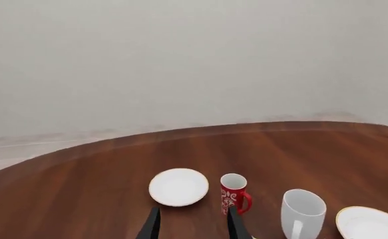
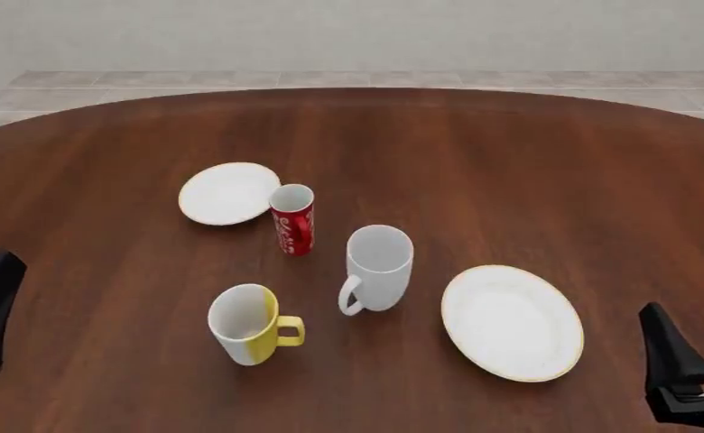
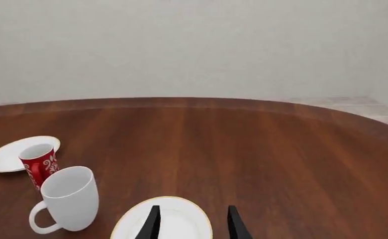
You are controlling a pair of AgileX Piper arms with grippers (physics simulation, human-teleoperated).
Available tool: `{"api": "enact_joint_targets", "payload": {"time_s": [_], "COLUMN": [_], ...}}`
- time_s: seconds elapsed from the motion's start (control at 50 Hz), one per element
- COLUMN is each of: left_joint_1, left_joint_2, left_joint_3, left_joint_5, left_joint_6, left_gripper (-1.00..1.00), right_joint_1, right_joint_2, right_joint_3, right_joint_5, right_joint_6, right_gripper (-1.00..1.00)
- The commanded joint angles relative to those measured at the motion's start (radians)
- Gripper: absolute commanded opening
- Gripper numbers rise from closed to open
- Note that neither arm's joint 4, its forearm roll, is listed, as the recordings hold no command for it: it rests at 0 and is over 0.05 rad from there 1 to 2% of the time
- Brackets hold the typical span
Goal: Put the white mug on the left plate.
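The white mug stands upright near the table's middle, its handle turned toward the near left; it also shows as the white mug and the white mug. The left plate, small with a thin yellow rim, lies bare at the far left of the mug; it shows too as the left plate and the left plate. My left gripper is open and holds nothing, far back at the near left edge. My right gripper is open too, at the near right, to the right of the larger plate.
A red patterned mug stands right beside the left plate, between it and the white mug. A white-and-yellow mug sits near left of the white mug. The larger yellow-rimmed plate lies to its right. The round wooden table carries all of them.
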Motion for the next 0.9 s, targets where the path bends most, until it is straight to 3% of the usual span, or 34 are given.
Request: {"api": "enact_joint_targets", "payload": {"time_s": [0.02,0.06,0.12,0.3,0.4,0.6,0.66,0.68,0.7,0.72,0.9], "left_joint_1": [-0.076,-0.124,-0.134,-0.210,-0.278,-0.404,-0.411,-0.400,-0.434,-0.453,-0.525], "left_joint_2": [0.138,0.214,0.247,0.393,0.509,0.624,0.628,0.606,0.621,0.649,0.716], "left_joint_3": [-0.086,-0.090,-0.115,-0.216,-0.268,-0.356,-0.374,-0.370,-0.373,-0.380,-0.419], "left_joint_5": [-0.010,-0.030,-0.030,0.000,0.024,0.061,0.070,0.058,0.053,0.062,0.078], "left_joint_6": [0.005,-0.016,0.014,-0.003,-0.080,-0.048,-0.006,0.050,0.055,0.008,0.065], "left_gripper": [1.00,1.00,1.00,1.00,1.00,1.00,1.00,1.00,1.00,1.00,1.00], "right_joint_1": [-0.002,-0.002,-0.004,-0.002,-0.003,-0.002,-0.003,-0.003,-0.003,-0.004,-0.005], "right_joint_2": [0.001,0.002,0.000,0.017,0.015,0.021,0.021,0.021,0.019,0.018,0.016], "right_joint_3": [0.006,0.008,0.008,0.008,0.013,0.016,0.015,0.015,0.015,0.015,0.017], "right_joint_5": [-0.007,-0.010,-0.009,-0.023,-0.027,-0.034,-0.034,-0.034,-0.033,-0.032,-0.034], "right_joint_6": [-0.001,-0.001,-0.001,-0.003,-0.002,-0.004,-0.004,-0.004,-0.004,-0.004,-0.006], "right_gripper": [1.00,1.00,1.00,1.00,1.00,1.00,1.00,1.00,1.00,1.00,1.00]}}
